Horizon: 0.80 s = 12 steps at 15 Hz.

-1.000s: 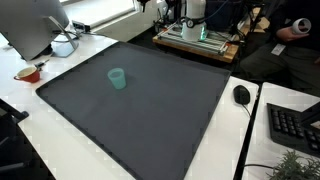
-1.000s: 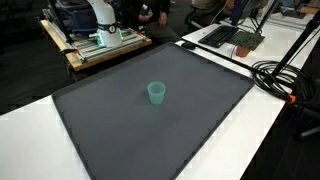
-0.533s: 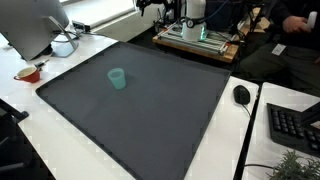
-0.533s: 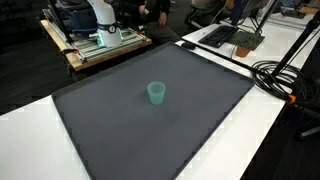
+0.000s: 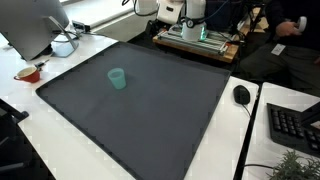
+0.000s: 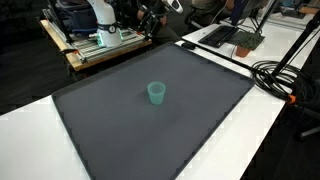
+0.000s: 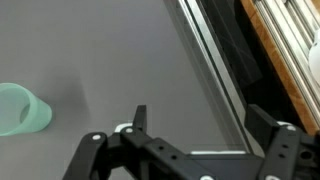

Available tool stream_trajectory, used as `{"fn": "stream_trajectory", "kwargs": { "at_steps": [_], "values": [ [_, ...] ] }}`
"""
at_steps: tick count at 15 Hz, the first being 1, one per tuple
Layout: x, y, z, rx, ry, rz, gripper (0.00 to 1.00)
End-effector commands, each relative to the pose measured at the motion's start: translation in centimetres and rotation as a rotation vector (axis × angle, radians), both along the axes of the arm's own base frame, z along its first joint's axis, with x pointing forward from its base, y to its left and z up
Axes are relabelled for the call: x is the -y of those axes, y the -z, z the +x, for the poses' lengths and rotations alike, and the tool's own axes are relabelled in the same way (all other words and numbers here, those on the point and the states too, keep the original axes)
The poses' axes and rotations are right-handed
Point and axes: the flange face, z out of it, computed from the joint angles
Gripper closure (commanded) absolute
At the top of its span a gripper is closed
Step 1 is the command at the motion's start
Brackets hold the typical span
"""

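The teal cup point(image 5: 117, 79) stands upright and open-mouthed on the dark mat point(image 5: 150, 115) that covers most of the white tabletop point(image 5: 60, 150). In both exterior views it stands alone on the mat point(image 6: 120, 135), with bare mat all round it point(image 6: 156, 93). In my wrist view the cup point(image 7: 20, 110) shows at nine o'clock, cut off by the frame edge, well apart from my fingers.

My gripper point(image 7: 197, 118) is spread wide and holds nothing; grey mat and its edge with a metal strip show between the two black fingers point(image 7: 140, 115). In an exterior view my gripper point(image 6: 150, 19) hangs above the far edge of the mat, at about twelve o'clock from the cup and well apart from it. At two o'clock in my wrist view the mat's dark border and the metal rails of the wooden base point(image 7: 290, 50) run diagonally.

Farther out, in an exterior view, a red mug point(image 5: 28, 73) sits at nine o'clock from the cup on the tabletop, with a monitor point(image 5: 30, 25) at about ten o'clock. A black mouse point(image 5: 241, 95) and a keyboard point(image 5: 295, 125) lie off the mat at three to four o'clock. A bundle of black cables point(image 6: 275, 75) lies on the tabletop beyond the mat's corner, at three o'clock from the cup.
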Motion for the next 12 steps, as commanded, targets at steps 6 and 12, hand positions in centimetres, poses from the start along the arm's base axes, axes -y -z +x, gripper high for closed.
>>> {"fn": "stream_trajectory", "kwargs": {
  "at_steps": [6, 12],
  "values": [
    [1.1, 2.9, -0.7, -0.139, -0.106, -0.002, 0.0],
    [0.7, 5.6, -4.4, -0.089, -0.49, -0.004, 0.0]
  ]
}}
